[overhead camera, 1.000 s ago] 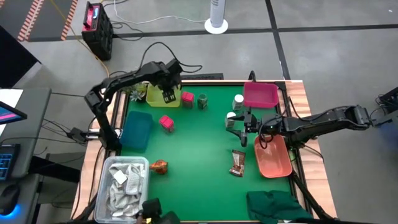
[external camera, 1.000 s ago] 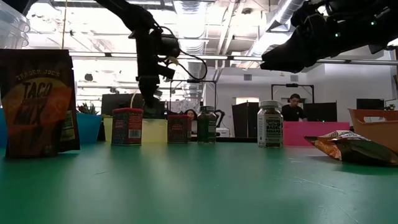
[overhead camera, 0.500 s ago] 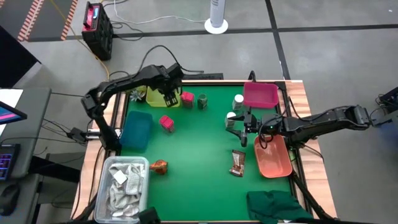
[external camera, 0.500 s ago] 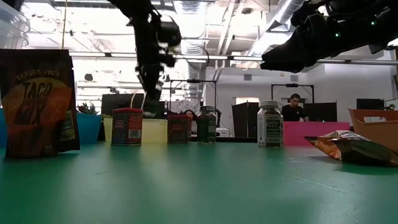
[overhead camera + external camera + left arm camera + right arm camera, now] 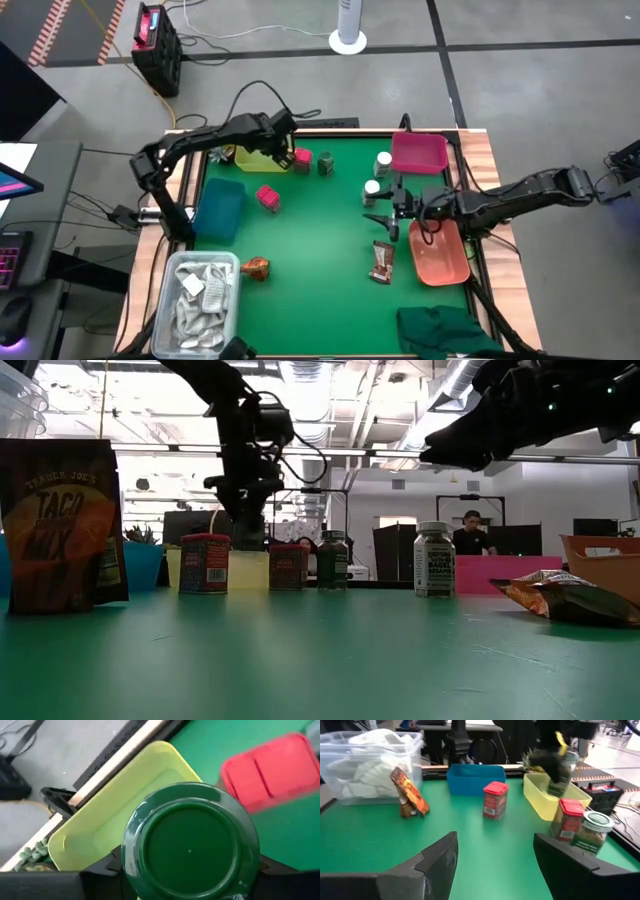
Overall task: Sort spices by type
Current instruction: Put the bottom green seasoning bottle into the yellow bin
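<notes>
- Left jaws [image 5: 190,882] clamp a green-lidded round jar [image 5: 190,852], held over the yellow plastic tray [image 5: 252,157] at the tabletop's far-left edge.
- Since the earlier frame, they have turned near the tray's right end, beside the red tin [image 5: 301,158].
- Right jaws [image 5: 384,218] hover wide open over bare green tabletop [image 5: 320,240].

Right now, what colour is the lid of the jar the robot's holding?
Dark green lid, clearest in the left wrist view.
</notes>
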Robot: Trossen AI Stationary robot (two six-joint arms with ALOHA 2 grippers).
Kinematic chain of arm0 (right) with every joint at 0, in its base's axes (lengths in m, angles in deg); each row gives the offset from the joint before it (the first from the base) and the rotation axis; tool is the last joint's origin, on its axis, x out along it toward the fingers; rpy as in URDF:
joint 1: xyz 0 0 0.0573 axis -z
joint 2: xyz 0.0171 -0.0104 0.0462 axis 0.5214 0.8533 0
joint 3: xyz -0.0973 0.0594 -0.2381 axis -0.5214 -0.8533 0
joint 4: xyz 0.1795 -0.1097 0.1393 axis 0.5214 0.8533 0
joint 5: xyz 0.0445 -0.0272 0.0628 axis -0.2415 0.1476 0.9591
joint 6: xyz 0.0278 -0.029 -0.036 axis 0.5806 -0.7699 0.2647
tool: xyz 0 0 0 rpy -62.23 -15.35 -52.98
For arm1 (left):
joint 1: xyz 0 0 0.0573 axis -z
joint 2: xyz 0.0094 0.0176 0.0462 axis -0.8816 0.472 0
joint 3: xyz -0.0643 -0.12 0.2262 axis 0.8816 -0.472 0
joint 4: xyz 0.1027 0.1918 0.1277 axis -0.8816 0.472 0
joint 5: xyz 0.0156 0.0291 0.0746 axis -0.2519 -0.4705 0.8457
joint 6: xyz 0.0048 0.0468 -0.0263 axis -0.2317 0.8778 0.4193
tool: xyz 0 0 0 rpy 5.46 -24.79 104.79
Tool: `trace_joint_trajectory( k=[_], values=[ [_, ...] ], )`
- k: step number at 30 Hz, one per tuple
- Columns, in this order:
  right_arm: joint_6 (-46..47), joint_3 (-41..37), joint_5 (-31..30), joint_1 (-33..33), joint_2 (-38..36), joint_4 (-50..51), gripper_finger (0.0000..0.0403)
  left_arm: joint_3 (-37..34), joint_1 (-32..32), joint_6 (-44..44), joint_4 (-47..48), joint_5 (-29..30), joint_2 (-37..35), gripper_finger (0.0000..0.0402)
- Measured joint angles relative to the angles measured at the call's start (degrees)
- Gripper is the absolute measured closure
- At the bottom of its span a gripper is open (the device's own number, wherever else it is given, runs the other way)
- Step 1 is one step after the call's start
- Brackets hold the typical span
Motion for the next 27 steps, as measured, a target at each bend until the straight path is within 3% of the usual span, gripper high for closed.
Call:
trace_joint_trajectory(
  k=[27],
  values=[
    [-1.41, 0.85, 0.04, -8.57, 0.01, -0.93, 0.0117, 0.10, 2.22, -33.66, -1.57, 6.48, 0.18, 0.0201]
  ],
)
